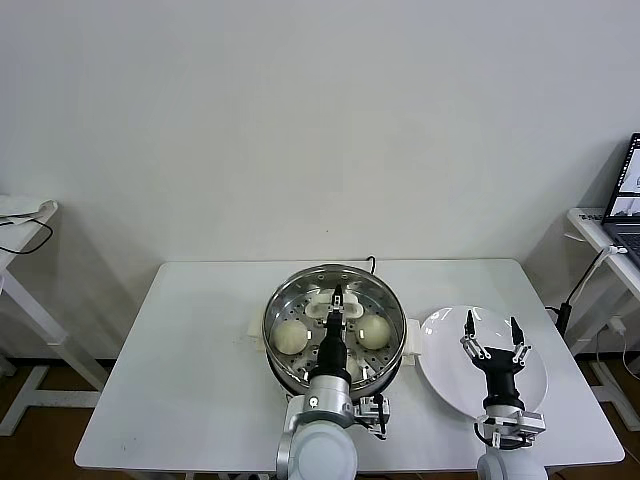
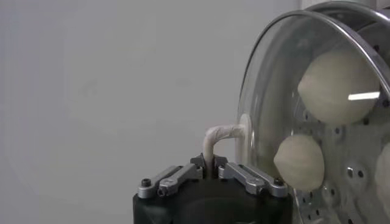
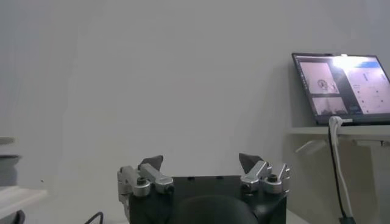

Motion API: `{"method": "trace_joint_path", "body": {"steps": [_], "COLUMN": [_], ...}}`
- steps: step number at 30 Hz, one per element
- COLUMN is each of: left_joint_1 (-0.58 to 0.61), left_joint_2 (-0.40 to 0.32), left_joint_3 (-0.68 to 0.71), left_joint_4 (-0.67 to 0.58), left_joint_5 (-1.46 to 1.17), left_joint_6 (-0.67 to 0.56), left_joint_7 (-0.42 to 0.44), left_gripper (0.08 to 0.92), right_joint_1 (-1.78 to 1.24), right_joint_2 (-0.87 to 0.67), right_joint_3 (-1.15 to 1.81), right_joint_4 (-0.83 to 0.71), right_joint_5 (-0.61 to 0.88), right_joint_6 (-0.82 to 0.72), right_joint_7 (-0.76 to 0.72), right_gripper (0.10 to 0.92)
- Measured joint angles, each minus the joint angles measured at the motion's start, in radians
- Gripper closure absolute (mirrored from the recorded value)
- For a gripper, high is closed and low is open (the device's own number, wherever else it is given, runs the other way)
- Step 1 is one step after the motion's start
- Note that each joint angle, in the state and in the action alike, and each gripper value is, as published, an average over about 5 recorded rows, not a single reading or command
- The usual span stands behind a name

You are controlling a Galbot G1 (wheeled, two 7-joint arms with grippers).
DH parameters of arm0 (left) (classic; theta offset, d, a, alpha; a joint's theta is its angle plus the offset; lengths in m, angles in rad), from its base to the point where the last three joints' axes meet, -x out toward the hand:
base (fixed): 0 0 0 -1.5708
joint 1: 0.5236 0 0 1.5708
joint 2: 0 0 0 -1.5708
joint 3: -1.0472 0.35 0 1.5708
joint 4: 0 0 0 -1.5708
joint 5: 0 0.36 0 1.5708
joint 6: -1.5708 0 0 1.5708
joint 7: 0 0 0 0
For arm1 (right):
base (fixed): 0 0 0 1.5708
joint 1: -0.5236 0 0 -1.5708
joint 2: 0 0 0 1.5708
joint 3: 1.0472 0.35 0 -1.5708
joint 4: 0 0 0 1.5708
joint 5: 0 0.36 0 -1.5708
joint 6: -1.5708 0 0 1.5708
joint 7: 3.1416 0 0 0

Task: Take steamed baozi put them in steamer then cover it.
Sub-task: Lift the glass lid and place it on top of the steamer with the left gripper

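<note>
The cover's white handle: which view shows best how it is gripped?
Left wrist view: the left pincer is shut on the handle of the glass cover. The head view shows the handle partly behind the arm, over the steamer. The right wrist view shows none of it.

Baozi (image 1: 290,337) lie in the steamer (image 1: 283,300) mid-table (image 1: 190,340); a plate (image 1: 440,350) sits to its right

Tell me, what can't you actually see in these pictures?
- Fourth baozi: head view, left gripper and arm cover the steamer's near middle.
- Laptop: head view, cut off by the edge.
</note>
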Motion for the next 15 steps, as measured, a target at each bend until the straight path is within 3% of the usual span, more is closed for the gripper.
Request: {"method": "trace_joint_path", "body": {"steps": [15], "left_joint_1": [0.003], "left_joint_2": [-0.020], "left_joint_3": [-0.009], "left_joint_4": [0.025], "left_joint_5": [0.008], "left_joint_6": [-0.005], "left_joint_7": [-0.016], "left_gripper": [0.814], "right_joint_1": [0.007], "right_joint_2": [-0.004], "right_joint_3": [-0.004], "right_joint_4": [-0.009], "right_joint_5": [-0.001], "right_joint_6": [0.001], "right_joint_7": [-0.003], "right_gripper": [0.203]}}
